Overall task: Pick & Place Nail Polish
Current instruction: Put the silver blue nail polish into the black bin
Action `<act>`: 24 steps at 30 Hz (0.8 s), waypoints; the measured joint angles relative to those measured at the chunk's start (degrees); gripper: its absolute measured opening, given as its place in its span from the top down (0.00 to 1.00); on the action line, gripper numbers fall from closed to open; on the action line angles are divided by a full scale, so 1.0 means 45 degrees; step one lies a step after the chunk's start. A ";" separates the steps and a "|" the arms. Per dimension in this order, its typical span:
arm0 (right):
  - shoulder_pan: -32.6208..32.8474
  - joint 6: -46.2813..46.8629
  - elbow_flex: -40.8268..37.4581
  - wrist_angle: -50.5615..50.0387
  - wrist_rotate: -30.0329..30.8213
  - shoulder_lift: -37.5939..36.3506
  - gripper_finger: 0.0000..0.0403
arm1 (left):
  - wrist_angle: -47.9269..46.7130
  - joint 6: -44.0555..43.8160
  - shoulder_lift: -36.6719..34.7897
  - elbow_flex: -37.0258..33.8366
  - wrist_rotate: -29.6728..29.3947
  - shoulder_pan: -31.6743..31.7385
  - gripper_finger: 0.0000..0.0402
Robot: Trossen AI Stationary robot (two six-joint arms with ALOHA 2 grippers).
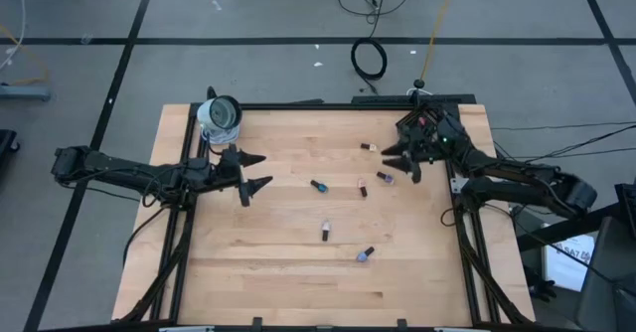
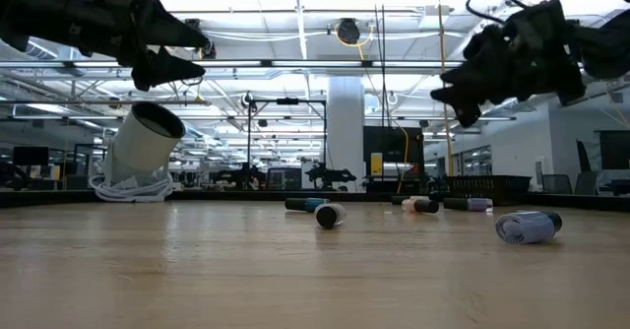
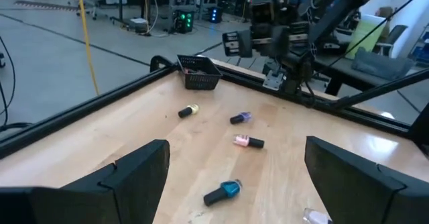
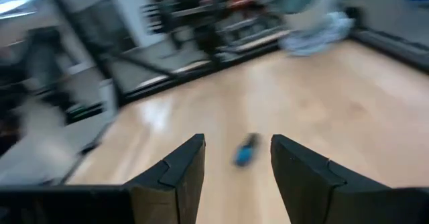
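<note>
Six bottles lie clear of right gripper.

The right wrist view is motion-blurred, and one bluish bottle shows only as a smear.

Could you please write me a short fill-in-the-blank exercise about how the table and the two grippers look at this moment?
1. The nail polish bottles on the table are all lying on their ____.
2. The left gripper hangs above the wood with its fingers spread ____.
3. The small black basket sits in the table corner nearest the ____ gripper.
4. Between the right gripper's fingers there is ____.

Missing words: sides; open; right; nothing
</note>
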 joint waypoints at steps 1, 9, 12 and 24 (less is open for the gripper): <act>0.0191 -0.0010 0.0000 0.0141 -0.0279 0.0000 0.60 | 0.0047 0.0025 0.0005 0.0000 0.0000 0.0019 0.15; 0.0997 -0.0408 0.0000 0.1279 -0.0249 0.0000 0.60 | 0.1418 -0.0546 0.1601 0.0568 0.1430 0.0208 0.15; 0.0999 -0.0413 0.0000 0.1386 -0.0245 -0.0005 0.61 | 0.2386 -0.0430 0.2644 0.0991 0.1472 0.0100 0.15; 0.0990 -0.0358 0.0000 0.1376 -0.0237 -0.0005 0.61 | 0.6008 0.1780 0.7442 0.3009 0.1863 -0.0108 0.15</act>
